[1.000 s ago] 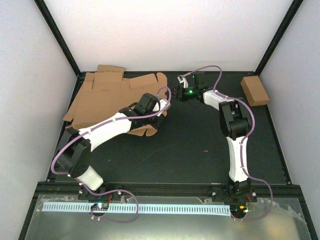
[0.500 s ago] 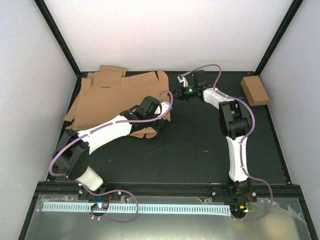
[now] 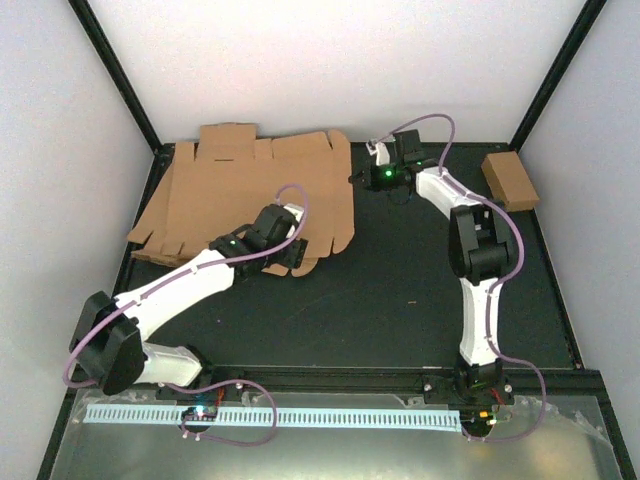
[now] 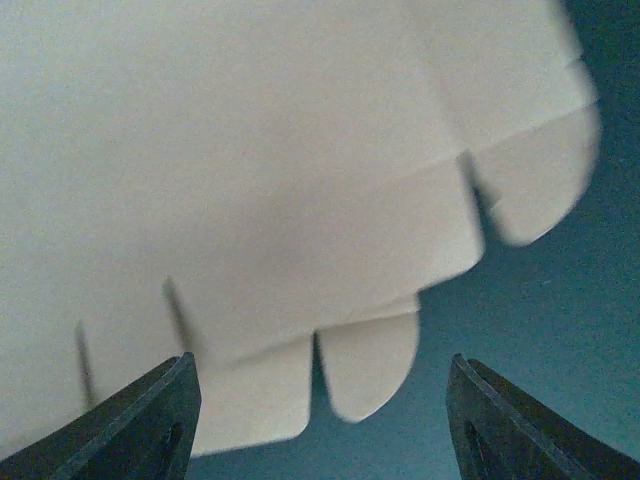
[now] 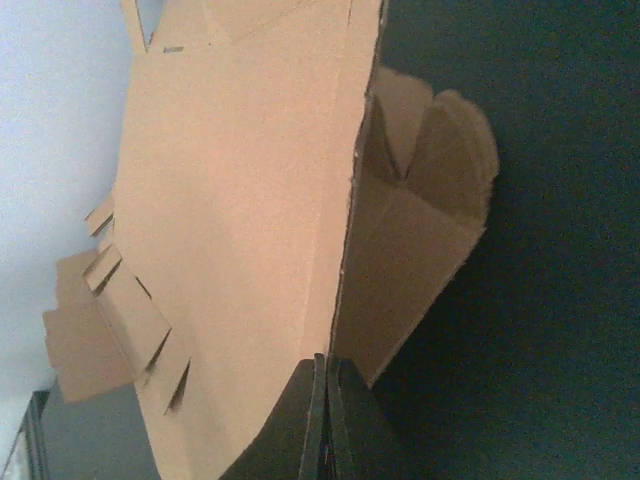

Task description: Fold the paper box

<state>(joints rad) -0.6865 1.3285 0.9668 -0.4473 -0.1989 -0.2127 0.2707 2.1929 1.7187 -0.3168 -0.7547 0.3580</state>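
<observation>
The paper box [image 3: 250,185] lies opened out and mostly flat on the far left part of the dark surface [image 3: 400,290], with its tabbed edges toward the back wall and toward the arms. The left gripper [image 3: 290,260] hovers over the near tabbed edge, its jaws spread wide. In the left wrist view the blurred cardboard [image 4: 250,180] sits ahead of the jaws, not between them. The right gripper [image 3: 358,178] reaches to the sheet's right edge, jaws pressed together and pinching that edge. In the right wrist view the panel [image 5: 230,200] runs straight into the fingertips, with a side flap folded beneath it. A small closed brown box [image 3: 510,181] rests well apart at the far right.
</observation>
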